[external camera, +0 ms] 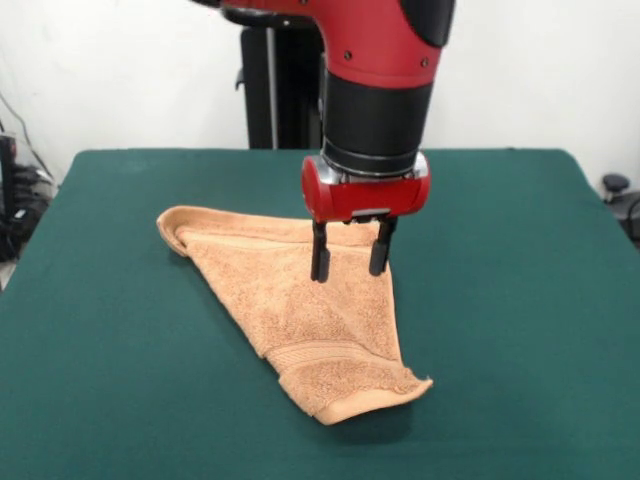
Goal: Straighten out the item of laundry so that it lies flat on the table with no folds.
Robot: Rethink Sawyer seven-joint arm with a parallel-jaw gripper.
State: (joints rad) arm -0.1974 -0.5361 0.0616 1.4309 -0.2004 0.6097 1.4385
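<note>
The orange-tan terry towel lies on the dark green table in a roughly triangular shape. Its far left corner is rolled over on itself. A woven band runs near the hemmed end at the front. My gripper hangs from the red and black arm over the towel's far right part. Its two black fingers are apart and hold nothing. I cannot tell if the tips touch the cloth.
The black pedestal stands behind the table's far edge. Cables and dark gear show at the left edge. A small black object sits off the table's right side.
</note>
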